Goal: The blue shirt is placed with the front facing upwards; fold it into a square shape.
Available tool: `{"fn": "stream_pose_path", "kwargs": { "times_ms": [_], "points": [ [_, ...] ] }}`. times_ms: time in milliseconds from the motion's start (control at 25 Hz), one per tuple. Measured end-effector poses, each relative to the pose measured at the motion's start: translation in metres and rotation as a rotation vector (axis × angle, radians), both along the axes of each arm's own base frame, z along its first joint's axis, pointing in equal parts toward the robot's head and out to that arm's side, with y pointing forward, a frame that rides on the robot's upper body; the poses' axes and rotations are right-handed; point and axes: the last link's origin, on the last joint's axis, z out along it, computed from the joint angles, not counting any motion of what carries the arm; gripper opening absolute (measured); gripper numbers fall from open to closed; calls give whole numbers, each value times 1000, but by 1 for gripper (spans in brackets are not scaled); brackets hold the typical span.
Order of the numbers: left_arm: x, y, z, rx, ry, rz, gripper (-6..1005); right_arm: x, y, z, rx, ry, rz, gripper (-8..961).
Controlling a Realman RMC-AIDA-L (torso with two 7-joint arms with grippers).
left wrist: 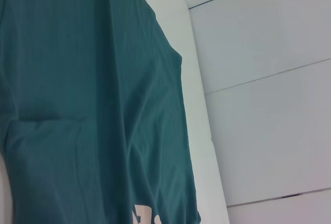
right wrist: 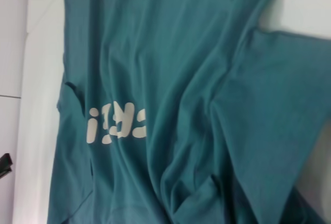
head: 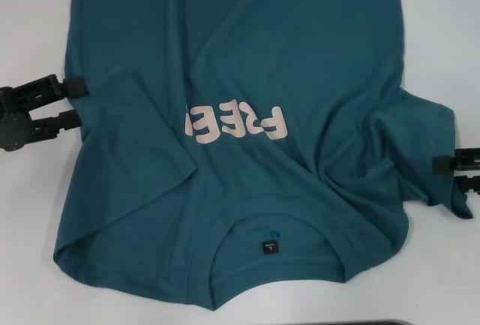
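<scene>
blue shirt (head: 247,115) lies flat; left gripper (head: 66,103) spread at its edge.

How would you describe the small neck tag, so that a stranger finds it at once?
Find the blue shirt spread over the white table. Follow it to the round collar at its near edge. The small black tag sits inside, the only black patch on the fabric.

The left gripper (head: 74,103) was matte black throughout, built as two long, slender bar-shaped fingers (head: 45,87) ending in squared, blocky tips. Behind those fingers sat a bulkier black knuckle housing with rounded edges. The right gripper (head: 437,173) showed the same black finish, with narrow prongs and squared ends.
</scene>
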Motion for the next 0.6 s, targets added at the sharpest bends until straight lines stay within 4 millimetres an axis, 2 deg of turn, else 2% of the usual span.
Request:
{"fn": "stream_pose_path", "kwargs": {
  "times_ms": [240, 480, 600],
  "points": [
    [0, 0, 0, 1, 1, 1, 933, 4, 0, 5, 25, -12, -16, 803],
    [0, 0, 0, 1, -4, 3, 932, 1, 1, -2, -1, -26, 8, 802],
    [0, -1, -1, -3, -9, 5, 932, 1, 1, -1, -2, -26, 8, 686]
  ]
}}
